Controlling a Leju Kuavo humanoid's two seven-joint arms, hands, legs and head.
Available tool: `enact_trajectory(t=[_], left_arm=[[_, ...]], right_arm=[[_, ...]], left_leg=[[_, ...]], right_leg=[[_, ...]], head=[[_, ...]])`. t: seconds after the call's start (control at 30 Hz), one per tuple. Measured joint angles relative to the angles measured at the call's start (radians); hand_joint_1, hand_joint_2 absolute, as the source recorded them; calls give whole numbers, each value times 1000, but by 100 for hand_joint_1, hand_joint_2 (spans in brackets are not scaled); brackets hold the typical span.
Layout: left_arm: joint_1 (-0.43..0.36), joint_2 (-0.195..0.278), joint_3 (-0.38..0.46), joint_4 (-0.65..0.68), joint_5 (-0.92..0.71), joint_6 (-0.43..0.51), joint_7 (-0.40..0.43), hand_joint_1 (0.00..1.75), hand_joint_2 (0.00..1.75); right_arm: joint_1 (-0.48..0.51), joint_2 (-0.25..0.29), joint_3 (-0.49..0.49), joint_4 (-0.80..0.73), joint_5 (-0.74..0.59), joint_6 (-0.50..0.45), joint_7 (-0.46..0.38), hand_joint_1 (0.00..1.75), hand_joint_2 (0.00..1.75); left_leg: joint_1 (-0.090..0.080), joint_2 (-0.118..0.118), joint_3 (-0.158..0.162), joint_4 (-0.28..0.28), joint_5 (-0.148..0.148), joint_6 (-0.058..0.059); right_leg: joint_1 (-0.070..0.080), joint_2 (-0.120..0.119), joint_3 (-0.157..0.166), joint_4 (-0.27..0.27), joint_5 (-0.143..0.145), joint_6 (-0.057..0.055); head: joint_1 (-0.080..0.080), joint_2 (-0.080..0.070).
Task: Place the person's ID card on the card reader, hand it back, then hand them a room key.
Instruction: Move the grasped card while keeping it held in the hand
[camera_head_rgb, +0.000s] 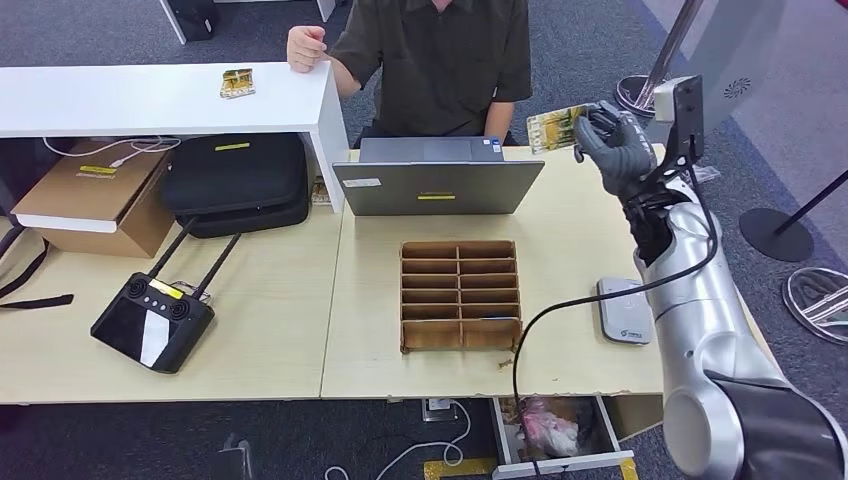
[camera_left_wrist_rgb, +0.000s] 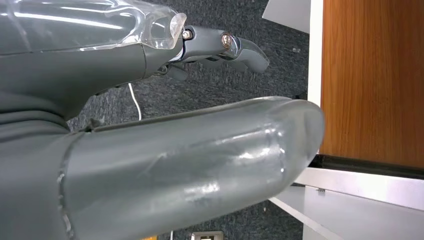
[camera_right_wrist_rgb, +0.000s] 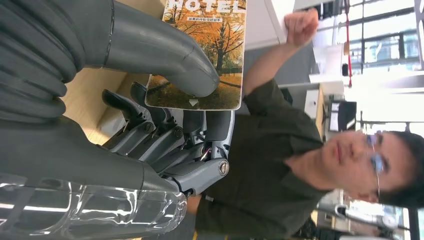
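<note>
The right hand (camera_head_rgb: 612, 145) is raised above the far right part of the worktop (camera_head_rgb: 560, 225), toward the person (camera_head_rgb: 440, 60) who sits behind the open laptop (camera_head_rgb: 438, 175). It holds a card (camera_head_rgb: 555, 127) printed with an autumn-tree picture; in the right wrist view the thick thumb (camera_right_wrist_rgb: 165, 55) presses on the card's printed face (camera_right_wrist_rgb: 210, 45), where the word HOTEL can be read, while the darker fingers (camera_right_wrist_rgb: 165, 135) curl in behind it, so the card is pinched and clear of the worktop. The person's hand (camera_head_rgb: 305, 47) rests as a loose fist on the edge of the white raised counter (camera_head_rgb: 150, 98), well apart from the held card. A second small card (camera_head_rgb: 237, 83) with a similar yellow-brown print lies flat on that counter, near the person's fist. On the worktop beside the robot's right forearm lies a grey card reader (camera_head_rgb: 622, 310). A brown divided tray (camera_head_rgb: 461, 295) stands in the middle of the worktop in front of the laptop, and a black controller with two antennas (camera_head_rgb: 155, 318) lies to the left. The left hand (camera_left_wrist_rgb: 220, 47) shows in the left wrist view over dark carpet, its fingers slightly bent and apart with nothing in them.
</note>
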Motion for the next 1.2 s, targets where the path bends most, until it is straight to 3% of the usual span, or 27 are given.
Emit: enact_trajectory(t=[0.2,0.4,0.63,0.87,1.2], left_arm=[[10,-1,12,-10,-4,10,0,0,0],[14,-1,30,-10,-5,11,0,0,0],[14,-2,47,-10,-15,25,0,0,0],[14,-9,48,-13,-28,40,0,0,0],[13,-10,48,-14,-28,43,0,0,0]], right_arm=[[50,-93,-1,-52,-18,-32,-5,175,175],[109,-188,19,-75,112,-173,-33,175,175],[224,-285,23,-76,134,-193,-67,175,175],[368,-322,-4,-105,124,-210,-75,175,175],[518,-329,-70,-156,105,-206,-78,175,175]], left_leg=[[1,0,0,0,0,0],[1,-1,0,0,0,0],[0,-1,-1,0,-1,1],[0,-1,-1,0,-1,1],[0,-1,-1,0,-1,1]], right_leg=[[0,0,0,0,0,0],[0,-1,0,0,0,0],[0,-1,0,0,-1,1],[0,-1,0,0,-1,1],[0,-1,0,0,-2,2]], head=[[0,0],[0,0],[0,0],[0,0],[0,0]])
